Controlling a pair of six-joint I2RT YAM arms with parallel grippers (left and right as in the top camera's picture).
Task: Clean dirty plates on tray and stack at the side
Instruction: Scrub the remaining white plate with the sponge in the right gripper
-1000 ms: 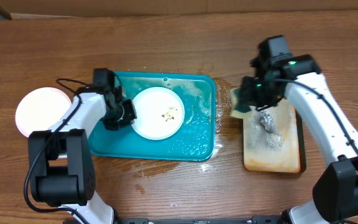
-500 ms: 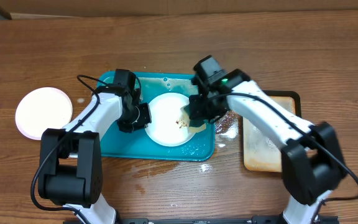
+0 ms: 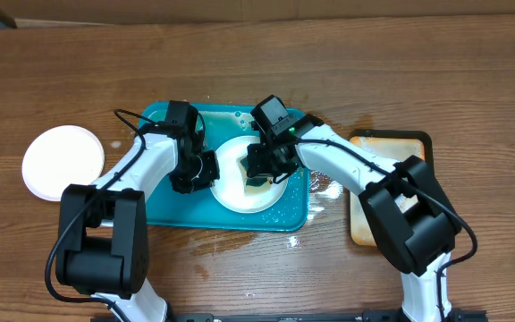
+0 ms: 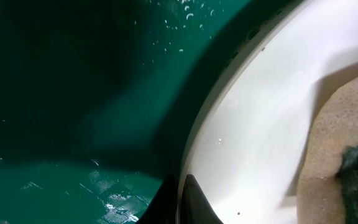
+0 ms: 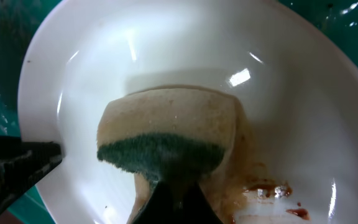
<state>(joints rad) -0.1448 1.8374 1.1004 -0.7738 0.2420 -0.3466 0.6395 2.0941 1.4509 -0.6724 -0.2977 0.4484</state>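
The left gripper (image 3: pixel 209 170) is closed on the rim of 1 plate (image 3: pixel 232 190) in the tray (image 3: pixel 161 204). The right gripper (image 3: pixel 263 172) is closed on a sponge (image 5: pixel 166 134), pressed on that plate. A hard push could make the wet plate slip out or tip.

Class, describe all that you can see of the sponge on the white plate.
The sponge is a soft tan foam block with a dark green scouring layer along one edge. The right gripper pinches it at the green side and holds it down against the white plate, next to reddish-brown smears.
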